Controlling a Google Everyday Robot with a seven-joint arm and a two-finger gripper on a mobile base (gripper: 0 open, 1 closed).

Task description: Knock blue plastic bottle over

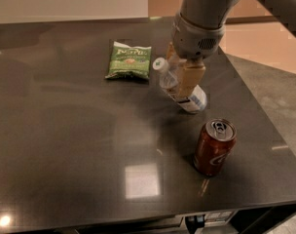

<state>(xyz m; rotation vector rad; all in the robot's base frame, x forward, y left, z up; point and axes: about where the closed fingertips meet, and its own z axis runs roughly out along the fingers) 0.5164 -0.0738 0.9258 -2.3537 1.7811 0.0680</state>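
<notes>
— Item one, your arm (209, 1)?
— Grey, one unit. It enters from the top right corner and slants down and leftward.
— Item two?
— Round grey wrist housing (196, 35) (vent grille on its face), directly below the arm.
— Item three?
— Your gripper (187, 82): tan, hangs under the housing, pointing down, right of centre in the upper half.
</notes>
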